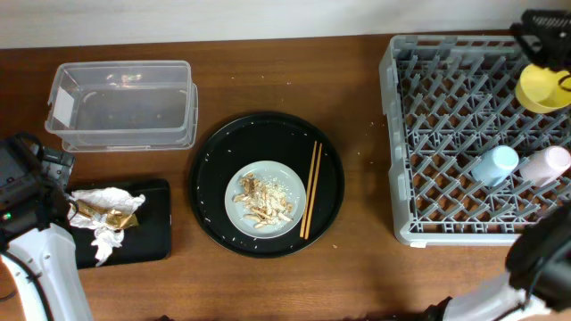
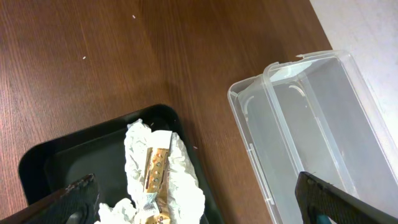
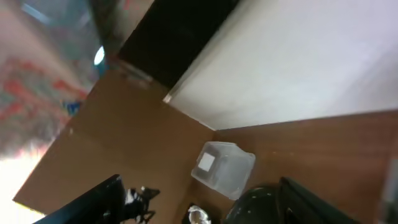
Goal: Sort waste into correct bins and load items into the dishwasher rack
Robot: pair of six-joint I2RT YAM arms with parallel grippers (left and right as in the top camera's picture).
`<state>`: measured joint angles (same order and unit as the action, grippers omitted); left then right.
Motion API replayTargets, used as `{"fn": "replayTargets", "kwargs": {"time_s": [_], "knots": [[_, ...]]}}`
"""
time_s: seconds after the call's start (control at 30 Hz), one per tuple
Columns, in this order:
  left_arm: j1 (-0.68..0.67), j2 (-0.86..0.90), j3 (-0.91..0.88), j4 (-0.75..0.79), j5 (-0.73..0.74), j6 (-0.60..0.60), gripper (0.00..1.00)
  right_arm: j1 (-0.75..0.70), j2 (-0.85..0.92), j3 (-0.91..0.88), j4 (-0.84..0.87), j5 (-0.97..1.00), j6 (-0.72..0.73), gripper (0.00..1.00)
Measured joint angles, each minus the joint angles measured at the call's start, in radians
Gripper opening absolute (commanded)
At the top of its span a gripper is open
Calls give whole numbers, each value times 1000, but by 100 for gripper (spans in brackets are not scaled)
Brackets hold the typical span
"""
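Note:
The crumpled white napkin (image 1: 105,234) and the brown-gold wrapper (image 1: 98,212) lie in the shallow black rectangular tray (image 1: 153,223). They also show in the left wrist view, napkin (image 2: 186,180) and wrapper (image 2: 155,167). My left gripper (image 2: 199,208) is open and empty well above and to the left of them. The clear tub (image 1: 120,102) looks empty. The grey plate (image 1: 239,214) holds the food scraps (image 1: 265,201). The chopsticks (image 1: 310,189) lie beside it. The yellow bowl (image 1: 538,87), blue cup (image 1: 493,165) and pink cup (image 1: 544,165) sit in the grey rack (image 1: 401,134). My right gripper (image 1: 544,34) is open over the rack's far right corner, by the bowl.
The plate and chopsticks rest on a large round black tray (image 1: 214,160) at the table's middle. Small crumbs dot the wood between this tray and the rack. The right wrist view looks across the table to the tub (image 3: 222,168) and a white wall.

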<state>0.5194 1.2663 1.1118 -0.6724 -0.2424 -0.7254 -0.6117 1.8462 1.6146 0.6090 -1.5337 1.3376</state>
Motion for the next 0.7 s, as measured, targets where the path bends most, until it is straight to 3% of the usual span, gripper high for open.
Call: {"fn": "replayTargets", "kwargs": {"time_s": [0.07, 0.13, 0.2, 0.23, 0.3, 0.33, 0.37, 0.53, 0.63, 0.7], "knots": [[0, 0, 0, 0, 0, 0, 99, 6, -183, 1, 7, 15, 66, 86], [0, 0, 0, 0, 0, 0, 99, -6, -310, 3, -18, 137, 62, 87], [0, 0, 0, 0, 0, 0, 99, -65, -352, 18, -268, 306, 1, 88], [0, 0, 0, -2, 0, 0, 99, -90, -350, 30, -459, 378, -63, 97], [0, 0, 0, -1, 0, 0, 99, -152, -314, 32, -906, 642, -305, 99], [0, 0, 0, -2, 0, 0, 99, -160, -303, 37, -1022, 764, -435, 99], [0, 0, 0, -2, 0, 0, 99, -157, -306, 43, -1096, 900, -574, 99], [0, 0, 0, -3, 0, 0, 99, -19, -247, 93, -1250, 1329, -950, 99], [0, 0, 0, -2, 0, 0, 99, 85, 14, 424, -1540, 1389, -1098, 99], [0, 0, 0, -3, 0, 0, 99, 127, 167, 624, -1633, 1407, -1200, 99]]}}
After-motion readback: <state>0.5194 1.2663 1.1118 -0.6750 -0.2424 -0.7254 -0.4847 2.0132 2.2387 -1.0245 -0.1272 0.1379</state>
